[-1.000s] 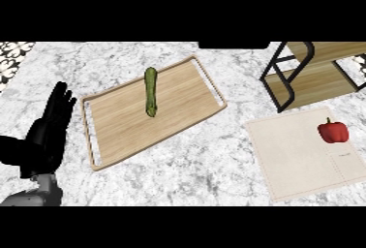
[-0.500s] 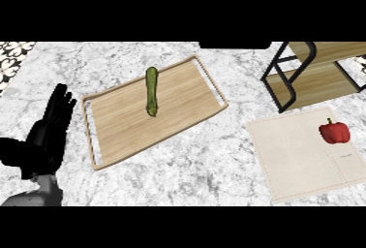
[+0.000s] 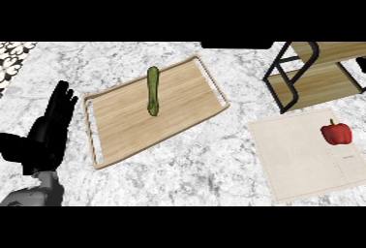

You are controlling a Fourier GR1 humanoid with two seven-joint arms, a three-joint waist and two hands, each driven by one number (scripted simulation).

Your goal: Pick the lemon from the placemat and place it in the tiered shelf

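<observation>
No lemon shows in the head view. A red bell pepper (image 3: 337,133) lies on the beige placemat (image 3: 300,160) at the lower right. The tiered shelf (image 3: 314,77), black frame with wooden boards, stands at the upper right just beyond the placemat. My left hand (image 3: 46,131) rests at the left edge, fingers straight and pointing up, holding nothing, far from the placemat and the shelf. My right hand does not show.
A wooden tray (image 3: 178,123) with pale handles lies tilted in the middle of the marble counter, next to my left hand. A long green vegetable (image 3: 153,90) lies on the tray's far part. A dark patterned strip (image 3: 14,53) runs at the upper left corner.
</observation>
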